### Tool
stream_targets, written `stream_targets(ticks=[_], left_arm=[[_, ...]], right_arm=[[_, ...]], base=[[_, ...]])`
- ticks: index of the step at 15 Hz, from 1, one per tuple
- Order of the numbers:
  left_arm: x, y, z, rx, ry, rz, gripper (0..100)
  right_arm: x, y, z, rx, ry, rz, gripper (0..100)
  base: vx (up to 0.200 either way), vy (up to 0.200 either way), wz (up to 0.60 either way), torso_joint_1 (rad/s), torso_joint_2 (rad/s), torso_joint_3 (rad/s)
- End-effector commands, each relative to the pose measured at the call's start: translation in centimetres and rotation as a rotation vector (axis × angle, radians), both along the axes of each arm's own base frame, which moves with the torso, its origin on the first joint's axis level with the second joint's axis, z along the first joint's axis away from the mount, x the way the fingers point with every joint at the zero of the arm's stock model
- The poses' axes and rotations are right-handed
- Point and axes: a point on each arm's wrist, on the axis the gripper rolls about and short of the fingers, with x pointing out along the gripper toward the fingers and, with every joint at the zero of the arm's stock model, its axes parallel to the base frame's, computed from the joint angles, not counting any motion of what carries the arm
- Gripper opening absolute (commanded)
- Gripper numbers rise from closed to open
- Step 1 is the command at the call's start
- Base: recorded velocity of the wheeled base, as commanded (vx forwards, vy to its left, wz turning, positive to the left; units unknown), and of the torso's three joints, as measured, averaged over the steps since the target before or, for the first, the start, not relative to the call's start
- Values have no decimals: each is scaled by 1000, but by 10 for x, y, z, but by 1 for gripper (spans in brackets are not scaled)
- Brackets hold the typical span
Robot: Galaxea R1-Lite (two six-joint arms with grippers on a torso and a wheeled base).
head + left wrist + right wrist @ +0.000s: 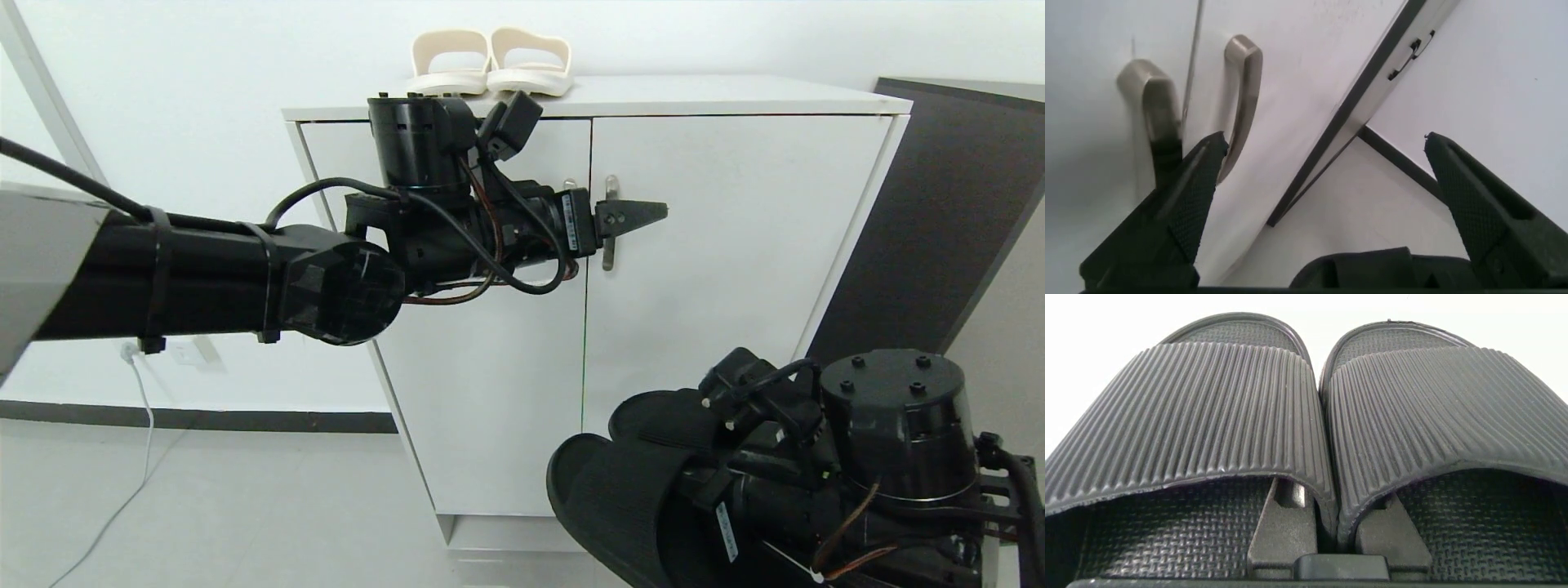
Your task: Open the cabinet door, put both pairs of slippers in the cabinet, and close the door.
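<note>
White two-door cabinet (694, 286), doors shut, carries a cream slipper pair (490, 64) side by side on its top's left half. Black ribbed slipper pair (1315, 416) sits clamped in the right gripper (1337, 535).

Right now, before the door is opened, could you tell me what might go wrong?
The open left gripper sits by two close-set handles; it could catch the wrong one or slip off. The black slippers, pinched in the right gripper, hang in front of the right door, so a swinging door might strike them.

readable text: none | white sticker (569, 222) on left arm (204, 278): print too small to read
</note>
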Motion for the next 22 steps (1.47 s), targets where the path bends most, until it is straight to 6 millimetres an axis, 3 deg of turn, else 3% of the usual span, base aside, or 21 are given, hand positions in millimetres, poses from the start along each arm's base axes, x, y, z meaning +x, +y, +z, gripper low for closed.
stream_targets(ticks=[1, 9, 10, 14, 22], left_arm=[[8, -3, -5, 2, 4, 8, 100], [16, -9, -6, -17, 18, 5, 100], [15, -9, -6, -17, 18, 3, 0], [13, -9, -5, -17, 21, -3, 0], [-28, -8, -6, 10, 49, -56, 0]], right_arm=[[0, 0, -1, -2, 2, 1, 0], [0, 0, -1, -1, 2, 2, 0], [0, 0, -1, -2, 2, 1, 0], [-3, -2, -2, 3, 14, 26, 0], [-16, -12, -4, -3, 20, 182, 0]], base=[[0, 0, 0, 0, 0, 0], [0, 0, 0, 0, 0, 0], [0, 0, 0, 0, 0, 0], [0, 0, 0, 0, 0, 0], [0, 0, 0, 0, 0, 0]])
